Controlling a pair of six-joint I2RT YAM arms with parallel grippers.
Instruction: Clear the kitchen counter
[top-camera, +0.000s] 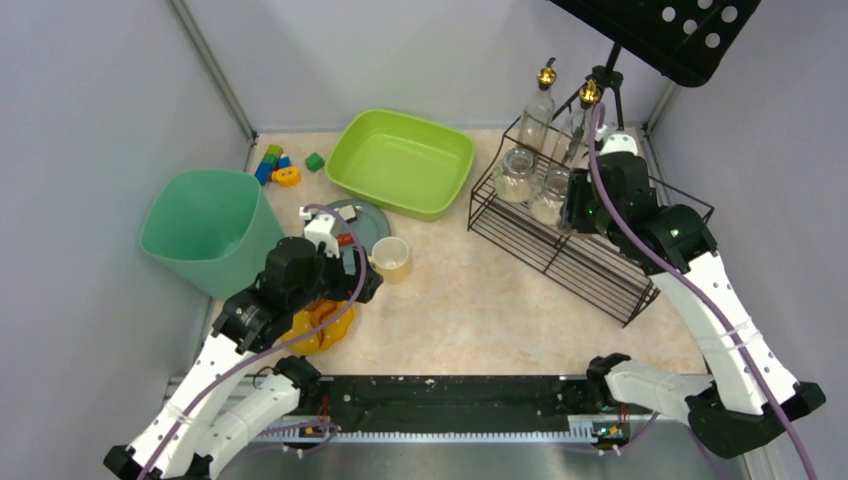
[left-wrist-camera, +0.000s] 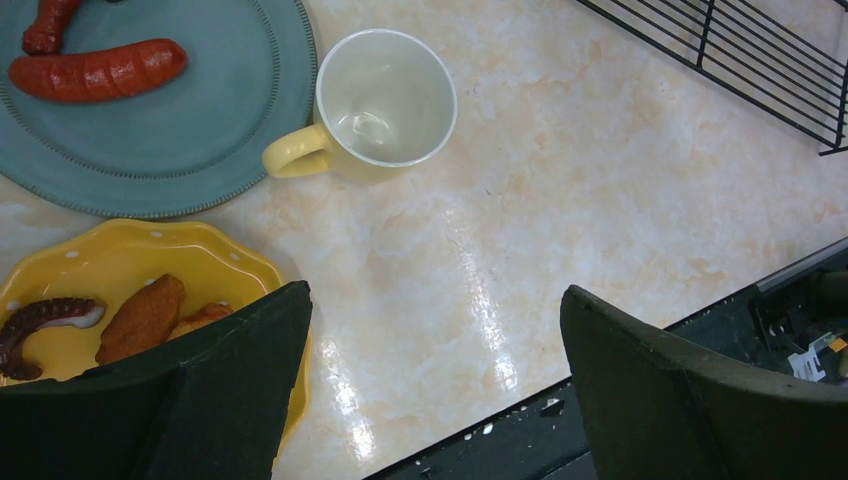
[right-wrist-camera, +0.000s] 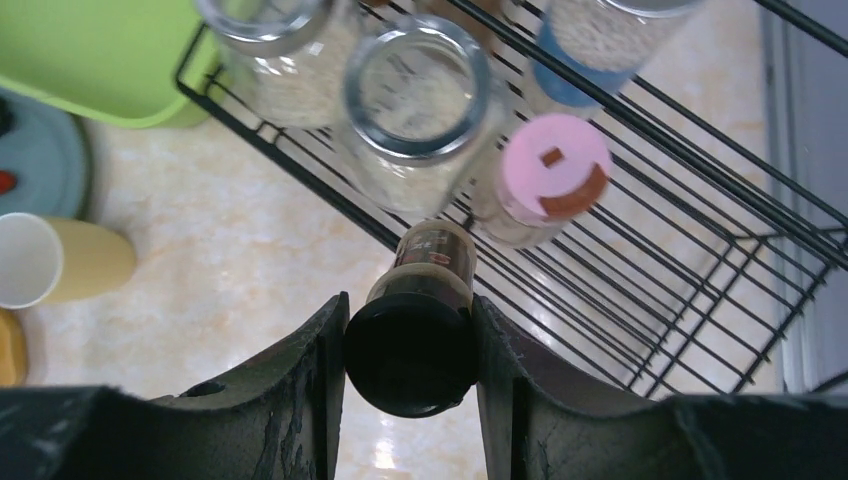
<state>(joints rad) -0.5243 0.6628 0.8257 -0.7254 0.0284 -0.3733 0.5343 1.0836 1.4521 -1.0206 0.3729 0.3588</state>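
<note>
Kitchen counter (left-wrist-camera: 560, 180): directly beneath left gripper (left-wrist-camera: 435, 300), jaws apart. Ahead of it: empty yellow mug (left-wrist-camera: 385, 95); blue plate (left-wrist-camera: 170, 150) with sausages (left-wrist-camera: 98, 70). Beside it: yellow dish (left-wrist-camera: 120, 255) with fried pieces (left-wrist-camera: 142, 318). Right gripper (right-wrist-camera: 410, 310): clamped on black-capped bottle (right-wrist-camera: 412, 365) at edge of wire rack (right-wrist-camera: 640, 260).

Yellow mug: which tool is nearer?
Left. The left tool is open just beside the yellow mug; the right tool grips a black-capped bottle at the wire rack.

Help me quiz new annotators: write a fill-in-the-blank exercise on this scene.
The right claw is shut on a small bottle with a ____ cap.
The left claw is ____ and holds nothing.
The tentacle lies on the ____ plate.
Missing: black; open; yellow.
</note>
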